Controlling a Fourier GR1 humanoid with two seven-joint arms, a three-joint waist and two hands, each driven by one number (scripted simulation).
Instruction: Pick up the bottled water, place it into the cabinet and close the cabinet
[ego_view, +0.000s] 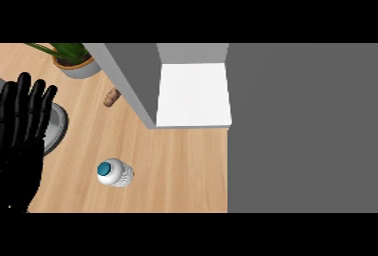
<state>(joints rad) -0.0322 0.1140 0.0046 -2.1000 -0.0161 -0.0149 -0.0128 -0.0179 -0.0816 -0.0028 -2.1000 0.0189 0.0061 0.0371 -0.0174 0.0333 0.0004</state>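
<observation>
Bottled water (115, 173) upright on counter (177, 165) before open cabinet (193, 95); left hand (22, 135) (fingers straight, holding nothing) resting at left edge

Only one black hand (21, 135) shows, at the far left edge of the head view; it is the robot's left hand. It is open, with its fingers (25, 95) straight, spread a little apart and pointing toward the top of the view. It holds nothing. The right hand and both grey forearms are out of view.
</observation>
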